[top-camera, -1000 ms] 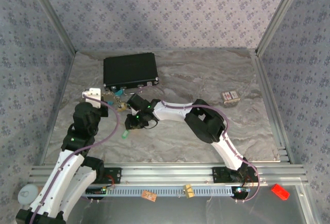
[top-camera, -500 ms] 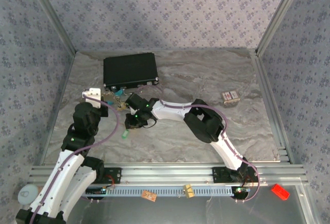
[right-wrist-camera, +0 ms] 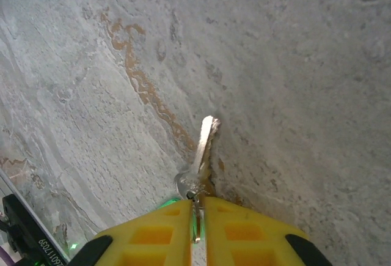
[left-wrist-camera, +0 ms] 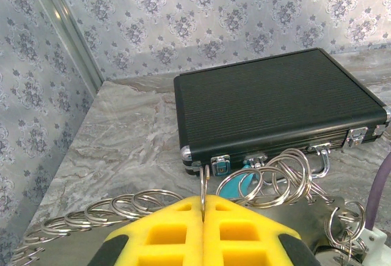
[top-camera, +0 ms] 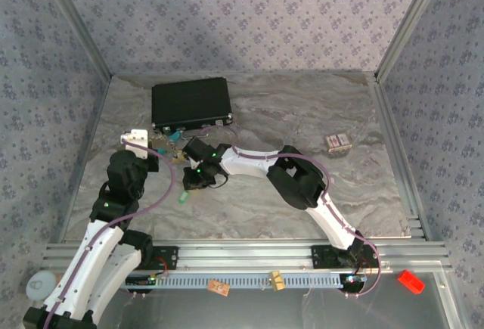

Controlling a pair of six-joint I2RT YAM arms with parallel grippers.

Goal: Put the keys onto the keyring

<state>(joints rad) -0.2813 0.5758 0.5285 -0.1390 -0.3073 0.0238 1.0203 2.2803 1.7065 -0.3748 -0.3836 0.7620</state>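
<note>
Marbled bench [top-camera: 302,110]: right arm [top-camera: 253,160] stretched left, right fingers [right-wrist-camera: 153,235] gripping a key [right-wrist-camera: 204,140], blade straight ahead; left fingers [left-wrist-camera: 165,235] clamp the keyring [left-wrist-camera: 202,189]

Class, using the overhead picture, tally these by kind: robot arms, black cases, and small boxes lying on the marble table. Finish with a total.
Robot arms: 2
Black case: 1
Small box: 1
Total: 4

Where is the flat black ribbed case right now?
The flat black ribbed case lies at the far left of the grey marble table in the top view, with silver wire rings just before its latched front edge.
</note>
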